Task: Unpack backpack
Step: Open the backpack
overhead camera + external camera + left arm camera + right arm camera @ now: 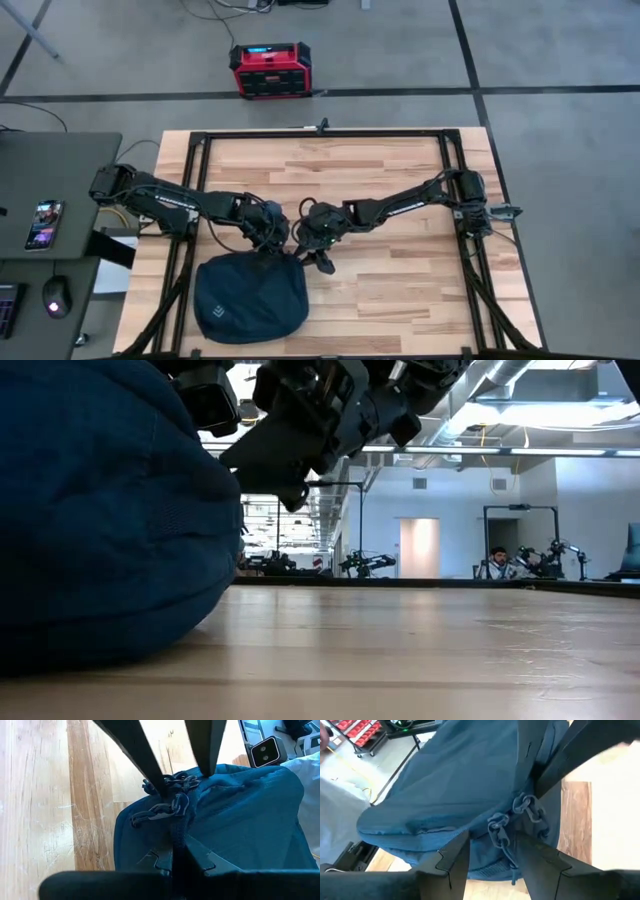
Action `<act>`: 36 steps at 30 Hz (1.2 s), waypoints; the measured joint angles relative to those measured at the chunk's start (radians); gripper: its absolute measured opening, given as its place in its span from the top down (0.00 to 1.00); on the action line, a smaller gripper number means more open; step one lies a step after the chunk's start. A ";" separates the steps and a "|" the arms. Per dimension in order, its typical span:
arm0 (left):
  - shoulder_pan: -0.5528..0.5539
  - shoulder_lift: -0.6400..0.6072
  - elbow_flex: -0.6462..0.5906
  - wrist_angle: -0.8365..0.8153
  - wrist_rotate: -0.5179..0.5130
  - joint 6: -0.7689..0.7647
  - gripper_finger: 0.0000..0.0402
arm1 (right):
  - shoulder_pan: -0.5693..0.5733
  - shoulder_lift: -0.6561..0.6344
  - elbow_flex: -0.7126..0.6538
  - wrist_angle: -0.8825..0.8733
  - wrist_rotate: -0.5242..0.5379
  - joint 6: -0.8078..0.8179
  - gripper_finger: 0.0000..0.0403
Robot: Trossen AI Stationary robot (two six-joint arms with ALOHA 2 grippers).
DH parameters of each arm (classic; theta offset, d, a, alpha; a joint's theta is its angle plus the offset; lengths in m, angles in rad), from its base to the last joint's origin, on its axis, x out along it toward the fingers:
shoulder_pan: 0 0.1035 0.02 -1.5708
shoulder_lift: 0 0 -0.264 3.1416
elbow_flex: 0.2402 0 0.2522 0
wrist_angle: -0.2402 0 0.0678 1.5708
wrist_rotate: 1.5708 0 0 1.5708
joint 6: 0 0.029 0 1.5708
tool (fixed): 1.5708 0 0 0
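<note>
Zipped backpack (250, 298) lies beneath both claws.

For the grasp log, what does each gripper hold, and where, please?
The left gripper pinches the backpack at its zipper seam; the right gripper, open around the zipper pulls, holds nothing.

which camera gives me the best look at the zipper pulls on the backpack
The right wrist view: the zipper pulls hang clear between the open right gripper fingers, against the backpack. The left wrist view shows them too, partly crossed by the right gripper. The high view makes them too small; the low view shows only fabric.
</note>
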 joint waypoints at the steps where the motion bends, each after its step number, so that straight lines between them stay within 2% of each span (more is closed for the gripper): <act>1: 0.000 0.000 0.000 0.001 0.000 0.000 1.00 | 0.000 0.000 0.000 0.000 0.000 -0.001 0.64; 5: 0.000 0.000 0.000 0.001 -0.001 0.000 1.00 | 0.000 0.000 0.000 -0.002 0.000 -0.017 0.69; 11: 0.003 0.000 0.000 0.003 -0.036 0.003 1.00 | 0.000 0.000 0.000 -0.052 0.005 -0.034 0.97; 25: 0.130 0.000 0.002 -0.008 -0.080 0.063 1.00 | -0.016 -0.116 0.000 -0.345 0.064 0.003 1.00; 29: 0.187 0.000 0.003 -0.018 -0.083 0.084 1.00 | -0.014 -0.135 0.000 -0.427 0.061 0.033 1.00; 36: 0.305 0.000 0.002 -0.024 -0.145 0.109 1.00 | 0.007 -0.147 -0.001 -0.560 0.054 0.120 1.00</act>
